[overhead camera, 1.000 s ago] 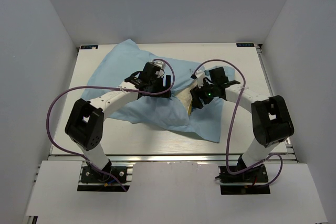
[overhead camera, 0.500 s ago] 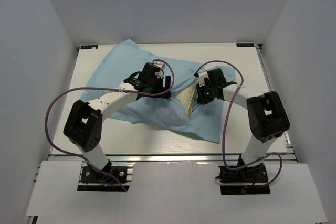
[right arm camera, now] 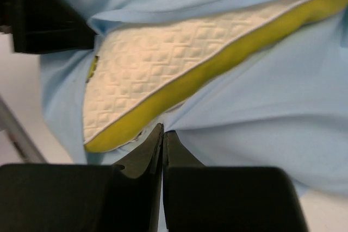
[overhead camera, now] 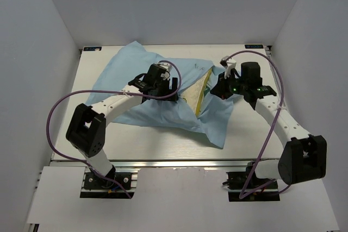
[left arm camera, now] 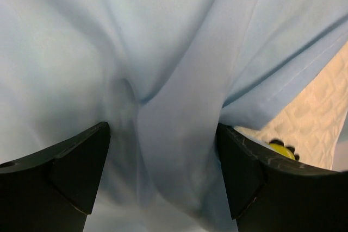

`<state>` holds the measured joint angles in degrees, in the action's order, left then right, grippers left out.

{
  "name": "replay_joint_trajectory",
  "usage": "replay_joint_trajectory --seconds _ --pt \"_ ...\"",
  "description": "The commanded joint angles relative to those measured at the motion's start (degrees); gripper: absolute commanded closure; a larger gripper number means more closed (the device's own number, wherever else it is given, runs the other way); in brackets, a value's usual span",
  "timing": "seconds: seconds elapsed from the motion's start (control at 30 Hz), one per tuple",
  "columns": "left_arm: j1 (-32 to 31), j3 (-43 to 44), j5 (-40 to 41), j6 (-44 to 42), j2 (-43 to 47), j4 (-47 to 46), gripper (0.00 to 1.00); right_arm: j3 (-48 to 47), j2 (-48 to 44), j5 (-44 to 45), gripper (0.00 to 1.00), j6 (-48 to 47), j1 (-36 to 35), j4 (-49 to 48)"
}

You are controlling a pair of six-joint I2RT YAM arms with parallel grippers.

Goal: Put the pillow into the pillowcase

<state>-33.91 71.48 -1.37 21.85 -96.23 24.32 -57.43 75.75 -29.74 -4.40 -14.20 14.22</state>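
A white tabletop (overhead camera: pixel 163 144) sits in a booth of plain grey walls (overhead camera: pixel 38 52), with a metal rail (overhead camera: pixel 179 162) along its near edge and purple cables (overhead camera: pixel 54 112) looping off both arms. Left of centre in the top view, the pillowcase (overhead camera: pixel 136 63) lies spread and rumpled in matte pale blue, reaching towards the upper left corner of the tabletop. The left gripper (overhead camera: pixel 173 86) rests on it mid-frame. Only the left wrist view shows how: the gripper (left arm camera: pixel 163 175) is spread wide, and a soft raised fold of the pillowcase (left arm camera: pixel 136 25) stands between its black fingers (left arm camera: pixel 70 172) without being squeezed. At the right edge of that view a patch of pillow (left arm camera: pixel 318 115) shows. From above, the pillow (overhead camera: pixel 197 92) is just a narrow cream and yellow wedge at the pillowcase's mouth, right of centre, most of it under cloth. The right wrist view shows its surface: pillow (right arm camera: pixel 157 63) quilted in small cream diamonds, with a smooth, bright yellow rim curving across the frame and blue pillowcase (right arm camera: pixel 261 118) above and below it. There the right gripper (right arm camera: pixel 163 145) is pressed together, pinching a puckered bit of pillowcase just under the yellow rim. From above, that gripper (overhead camera: pixel 216 89) points left at the opening.
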Motion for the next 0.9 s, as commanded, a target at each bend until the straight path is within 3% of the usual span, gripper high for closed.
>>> replay_joint_trajectory --seconds 0.0,0.07,0.37,0.47,0.6,0.73,0.87 --pt "0.2 3.2 0.5 -0.8 -0.5 0.6 0.11 -0.8 -3.8 -13.5 1.00 1.4 0.7 -0.2" --pt "0.2 3.9 0.3 -0.8 -0.5 0.9 0.12 -0.6 -3.6 -15.9 1.00 1.6 0.7 1.2" --pt "-1.3 10.7 -8.8 -1.5 8.8 -1.6 0.11 2.4 -3.3 -11.0 1.00 -0.2 0.8 0.8" --pt "-5.0 13.1 -11.1 -5.1 9.1 1.4 0.10 2.4 -3.1 -10.4 1.00 1.0 0.8 -0.5" --pt "-12.0 12.5 -8.9 -9.8 7.5 5.8 0.11 2.2 -3.1 -10.8 1.00 1.8 0.9 -1.1" --pt "-17.4 5.6 -5.8 -10.7 6.7 3.6 0.14 2.3 -3.3 -12.4 1.00 2.0 1.3 -1.1" --pt "-18.1 2.6 -0.7 -10.3 2.5 2.8 0.29 1.4 -3.9 -16.1 1.00 3.0 2.3 -0.3"
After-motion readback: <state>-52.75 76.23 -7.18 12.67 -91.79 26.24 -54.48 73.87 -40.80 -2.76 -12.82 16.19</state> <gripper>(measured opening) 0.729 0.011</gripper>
